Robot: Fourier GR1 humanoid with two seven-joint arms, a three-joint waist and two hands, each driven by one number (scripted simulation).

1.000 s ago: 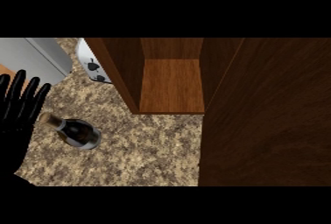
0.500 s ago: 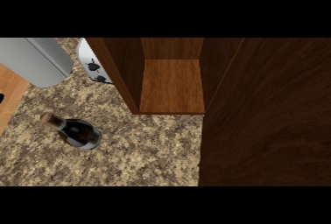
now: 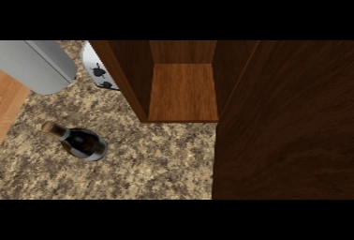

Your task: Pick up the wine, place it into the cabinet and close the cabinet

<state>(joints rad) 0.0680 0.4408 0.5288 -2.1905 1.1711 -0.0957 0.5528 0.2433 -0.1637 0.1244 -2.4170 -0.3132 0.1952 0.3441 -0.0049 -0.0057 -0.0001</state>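
- Wine (image 3: pixel 81 142) lies on the counter (image 3: pixel 159 164), left of the open cabinet (image 3: pixel 183 91), untouched; the pick-up is not yet begun
- No hand in view, so neither's state can be told
- Next: a hand must reach the bottle
- A second ago a black hand showed at left; now gone

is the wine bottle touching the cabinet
Apart. The head view shows bare speckled counter between the wine bottle and the cabinet.

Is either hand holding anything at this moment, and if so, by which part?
Nothing is held. No hand shows in the head view, and the wine bottle stands alone on the counter, left of the open cabinet.
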